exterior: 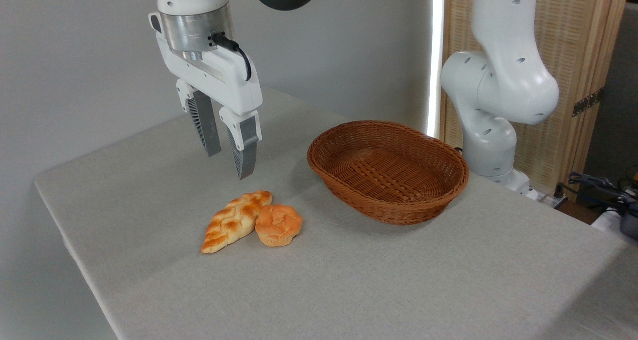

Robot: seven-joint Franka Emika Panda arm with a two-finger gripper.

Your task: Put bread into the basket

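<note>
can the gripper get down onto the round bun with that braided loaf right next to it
Probably yes. The gripper hangs open above, nothing over the bun; its top and right side are free, though the braided loaf touches its left.

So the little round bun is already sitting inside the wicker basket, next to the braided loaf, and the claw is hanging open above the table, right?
Not quite. The camera view shows the round bun on the table, outside the empty basket. It does sit beside the braided loaf, and the gripper hangs open above the table.
</note>
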